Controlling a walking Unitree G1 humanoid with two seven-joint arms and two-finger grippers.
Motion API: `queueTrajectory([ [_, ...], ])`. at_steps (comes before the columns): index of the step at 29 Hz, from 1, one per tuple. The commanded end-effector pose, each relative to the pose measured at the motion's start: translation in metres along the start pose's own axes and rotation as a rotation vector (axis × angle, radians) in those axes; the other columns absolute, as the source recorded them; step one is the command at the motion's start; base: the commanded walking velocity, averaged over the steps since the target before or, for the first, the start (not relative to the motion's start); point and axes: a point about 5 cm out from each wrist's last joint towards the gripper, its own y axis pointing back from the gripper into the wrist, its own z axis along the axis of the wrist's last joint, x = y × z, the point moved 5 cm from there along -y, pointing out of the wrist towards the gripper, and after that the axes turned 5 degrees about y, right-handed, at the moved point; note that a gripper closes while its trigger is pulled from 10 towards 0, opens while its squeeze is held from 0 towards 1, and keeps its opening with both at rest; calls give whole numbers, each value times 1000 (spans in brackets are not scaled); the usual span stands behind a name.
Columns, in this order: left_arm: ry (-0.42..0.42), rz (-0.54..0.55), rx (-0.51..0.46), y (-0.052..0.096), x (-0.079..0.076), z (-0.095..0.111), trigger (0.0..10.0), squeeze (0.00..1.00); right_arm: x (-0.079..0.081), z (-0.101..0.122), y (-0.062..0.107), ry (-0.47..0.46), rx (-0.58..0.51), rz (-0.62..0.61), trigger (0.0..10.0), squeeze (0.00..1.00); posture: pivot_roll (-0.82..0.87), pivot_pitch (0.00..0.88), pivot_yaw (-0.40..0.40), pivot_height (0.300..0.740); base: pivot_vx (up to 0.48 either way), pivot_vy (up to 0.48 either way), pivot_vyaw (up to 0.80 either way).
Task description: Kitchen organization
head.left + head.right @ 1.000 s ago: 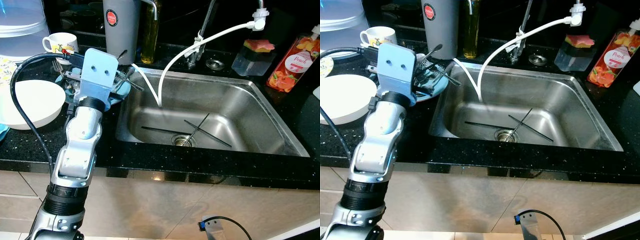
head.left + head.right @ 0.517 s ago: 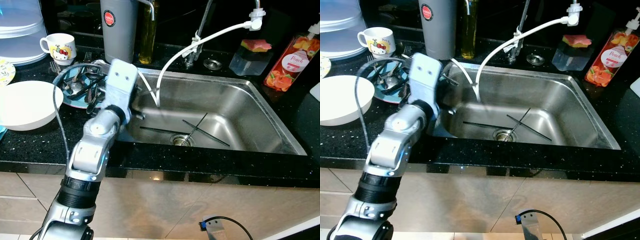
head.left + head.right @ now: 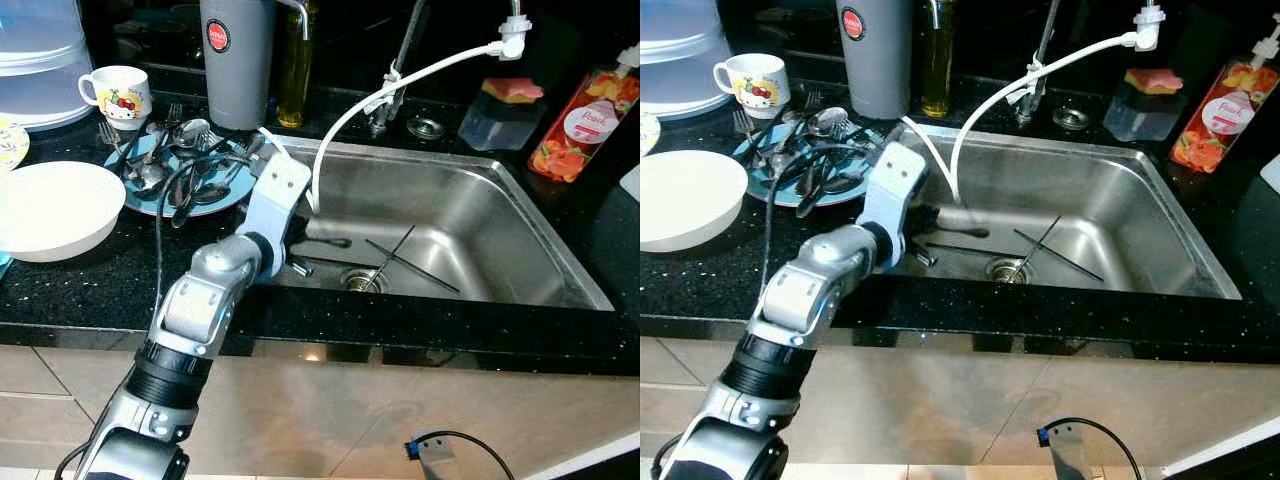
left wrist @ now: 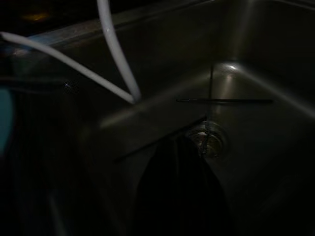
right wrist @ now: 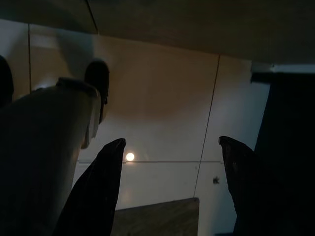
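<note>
The robot's left claw [image 3: 945,222] is reaching over the rim into the steel sink [image 3: 1120,215], its black fingers pressed together on nothing just beside the white hose [image 3: 958,160]. Two thin black sticks [image 3: 1050,250] are lying crossed near the drain [image 3: 1010,269]. On the black counter [image 3: 700,280], a blue plate [image 3: 765,185] is carrying piled spoons and forks beside a white bowl [image 3: 680,200]. The right claw [image 5: 170,191] is hanging with fingers spread above tiled floor [image 5: 162,98].

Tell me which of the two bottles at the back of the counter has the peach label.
The orange bottle at the far right of the sink. The other one, a yellow oil bottle beside the grey flask, has no such label.
</note>
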Motion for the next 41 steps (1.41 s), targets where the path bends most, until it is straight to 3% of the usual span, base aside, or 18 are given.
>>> queueTrajectory([
  [1, -29, 20, -65, -1, -1, 11, 10000, 1000, -5, -8, 1, -17, 17, -10, 10000, 0, 204, 43, -112, 740, 0, 0, 0],
  [4, -28, 32, -136, 2, 0, 26, 10000, 1000, -2, -10, 1, -17, 19, -8, 10000, 0, 206, 43, -114, 740, 0, 0, 0],
  [5, -18, 46, -181, 4, 2, 36, 10000, 875, -1, -11, 1, -21, 21, -9, 10000, 0, 206, 43, -114, 740, 0, 0, 0],
  [6, -18, 46, -181, 4, 2, 36, 10000, 875, -1, -11, 1, -21, 21, -9, 10000, 0, 206, 43, -114, 740, 0, 0, 0],
  [7, 2, 62, -204, 5, 5, 41, 10000, 0, -1, -12, 1, -45, 25, -14, 10000, 0, 206, 43, -114, 740, 0, 0, 0],
  [11, 14, 88, -234, 7, 9, 48, 10000, 0, -10, -23, 3, -199, 60, -63, 10000, 0, 205, 47, -113, 740, 0, 0, 0],
  [14, 15, 110, -252, 7, 13, 50, 10000, 0, -46, -42, 8, -501, 108, -219, 10000, 0, 205, 48, -113, 740, 0, 0, 0],
  [15, 15, 110, -252, 7, 13, 50, 10000, 0, -46, -42, 8, -501, 108, -219, 10000, 0, 205, 48, -113, 740, 0, 0, 0],
  [17, 18, 119, -248, 7, 14, 49, 10000, 0, -79, -62, 18, -694, 148, -372, 10000, 0, 197, 50, -111, 740, 0, 0, 0],
  [20, 16, 121, -246, 7, 14, 48, 10000, 0, -91, -69, 22, -759, 158, -426, 10000, 0, 196, 51, -111, 740, 0, 0, 0],
  [25, 16, 138, -247, 7, 16, 46, 10000, 0, -142, -81, 41, -945, 117, -651, 10000, 0, 191, 54, -113, 740, 0, 0, 0],
  [28, 18, 139, -248, 7, 17, 47, 10000, 0, -164, -73, 48, -978, 50, -734, 10000, 0, 192, 54, -111, 740, 0, 0, 0],
  [29, 17, 138, -249, 7, 17, 47, 10000, 0, -183, -61, 55, -990, -16, -799, 10000, 0, 191, 54, -109, 740, 0, 0, 0],
  [30, 17, 138, -249, 7, 17, 47, 10000, 0, -183, -61, 55, -990, -16, -799, 10000, 0, 191, 54, -109, 740, 0, 0, 0],
  [32, 18, 137, -250, 7, 18, 47, 10000, 0, -232, -25, 78, -993, -175, -969, 10000, 0, 187, 54, -107, 740, 0, 0, 0],
  [33, 18, 137, -250, 7, 18, 47, 10000, 0, -232, -25, 78, -993, -175, -969, 10000, 0, 187, 54, -107, 740, 0, 0, 0],
  [34, 18, 135, -253, 7, 17, 47, 10000, 0, -267, 2, 104, -999, -278, -1113, 10000, 0, 190, 55, -107, 740, 0, 0, 0],
  [41, 12, 137, -255, 7, 17, 47, 10000, 0, -318, 45, 163, -1008, -469, -1370, 10000, 0, 193, 56, -104, 740, 0, 0, 0],
])
